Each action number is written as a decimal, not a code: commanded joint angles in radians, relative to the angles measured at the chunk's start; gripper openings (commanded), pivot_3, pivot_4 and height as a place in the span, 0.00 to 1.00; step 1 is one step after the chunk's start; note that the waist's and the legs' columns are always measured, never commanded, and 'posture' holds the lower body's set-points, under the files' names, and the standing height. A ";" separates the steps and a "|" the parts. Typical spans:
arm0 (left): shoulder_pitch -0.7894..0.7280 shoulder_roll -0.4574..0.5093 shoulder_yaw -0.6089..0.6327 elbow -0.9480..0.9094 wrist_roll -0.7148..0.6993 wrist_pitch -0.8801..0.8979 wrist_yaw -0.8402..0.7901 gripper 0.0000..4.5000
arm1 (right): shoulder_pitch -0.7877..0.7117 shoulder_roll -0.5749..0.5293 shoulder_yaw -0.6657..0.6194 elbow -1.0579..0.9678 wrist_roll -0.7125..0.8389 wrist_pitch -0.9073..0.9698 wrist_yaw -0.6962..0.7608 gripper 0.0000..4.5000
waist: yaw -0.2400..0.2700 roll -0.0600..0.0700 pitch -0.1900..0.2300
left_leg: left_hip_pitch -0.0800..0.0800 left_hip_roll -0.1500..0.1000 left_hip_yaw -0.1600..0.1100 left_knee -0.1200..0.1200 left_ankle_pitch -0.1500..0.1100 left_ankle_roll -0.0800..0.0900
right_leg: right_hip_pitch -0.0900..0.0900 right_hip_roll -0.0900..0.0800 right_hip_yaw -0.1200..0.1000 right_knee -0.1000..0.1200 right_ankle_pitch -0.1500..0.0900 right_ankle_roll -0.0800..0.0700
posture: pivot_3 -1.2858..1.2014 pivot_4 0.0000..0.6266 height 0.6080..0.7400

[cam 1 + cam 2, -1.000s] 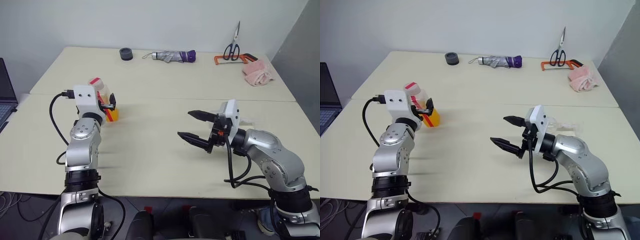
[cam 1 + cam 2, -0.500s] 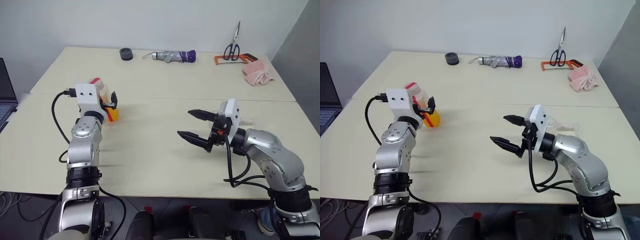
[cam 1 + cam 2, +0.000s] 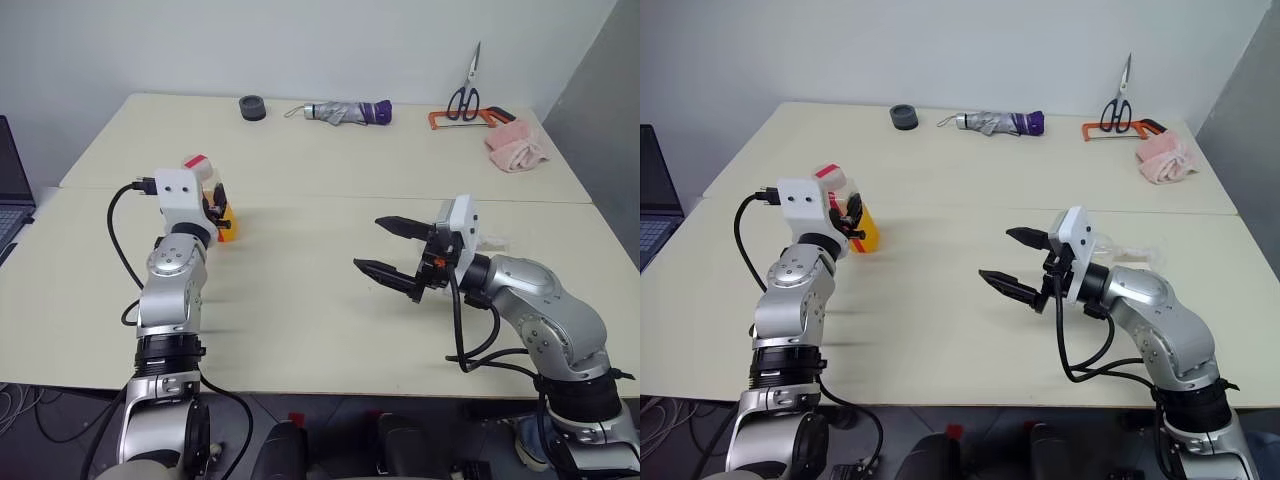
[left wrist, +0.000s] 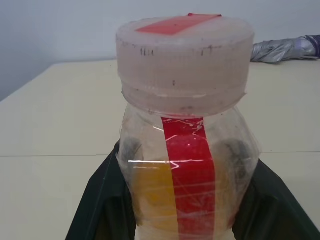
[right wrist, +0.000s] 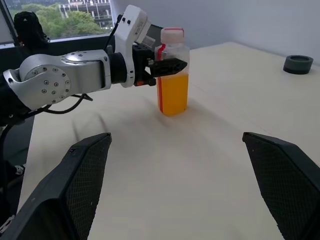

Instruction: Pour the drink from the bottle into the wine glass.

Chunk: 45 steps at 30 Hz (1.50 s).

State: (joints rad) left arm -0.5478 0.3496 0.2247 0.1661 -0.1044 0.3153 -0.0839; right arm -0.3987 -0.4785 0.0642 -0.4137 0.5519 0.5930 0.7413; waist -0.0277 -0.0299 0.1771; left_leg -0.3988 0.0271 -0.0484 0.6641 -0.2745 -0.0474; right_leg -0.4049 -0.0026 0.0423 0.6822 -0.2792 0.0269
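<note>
The bottle [image 5: 173, 75] stands upright on the left part of the table, with orange drink [image 5: 172, 95] in its lower half and a red-and-white cap. My left gripper [image 3: 218, 207] is shut on the bottle just below its shoulder; its fingers [image 4: 102, 200] press both sides. My right gripper [image 3: 368, 244] hovers open over the table's right part, pointing toward the bottle with nothing between its fingers. The wine glass [image 3: 1137, 252] shows only as a clear shape behind my right wrist, mostly hidden.
Along the far table edge lie a black tape roll [image 3: 252, 107], a folded umbrella [image 3: 345, 112], scissors [image 3: 463, 95], an orange saw frame [image 3: 445, 120] and a pink cloth [image 3: 515, 146]. A laptop [image 3: 10, 190] sits at the left edge.
My left gripper's fingers closed from wide open onto the bottle. The right arm kept still.
</note>
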 commanded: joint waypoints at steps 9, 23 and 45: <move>0.025 -0.003 -0.036 -0.143 -0.031 -0.029 -0.088 0.41 | -0.005 0.005 -0.007 -0.013 -0.009 -0.038 0.009 1.00 | 0.001 0.000 0.000 | 0.000 0.000 0.000 0.000 0.000 0.000 | 0.000 0.000 0.000 0.000 0.000 0.000 | 0.52 0.24 1.00; -0.017 -0.027 -0.137 -0.118 -0.075 -0.070 -0.283 0.41 | 0.066 -0.039 -0.085 -0.111 0.001 -0.034 -0.032 1.00 | 0.001 0.000 0.000 | -0.001 0.000 0.000 0.000 0.000 0.000 | 0.000 0.000 0.000 0.000 0.000 0.000 | 0.52 0.24 1.00; -0.102 -0.074 -0.364 -0.022 -0.217 -0.144 -0.902 0.41 | 0.117 -0.068 -0.160 -0.304 0.137 0.161 -0.251 1.00 | -0.001 0.000 0.000 | -0.001 -0.001 0.003 0.001 0.000 0.000 | 0.000 0.002 0.000 0.000 0.000 0.000 | 0.52 0.24 1.00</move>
State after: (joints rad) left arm -0.6154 0.2835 -0.1360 0.1692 -0.2914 0.1887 -0.9547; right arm -0.2891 -0.5403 -0.0831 -0.6750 0.6888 0.7806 0.4926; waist -0.0285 -0.0296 0.1771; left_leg -0.3998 0.0264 -0.0452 0.6646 -0.2744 -0.0471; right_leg -0.4047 -0.0009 0.0423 0.6821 -0.2793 0.0268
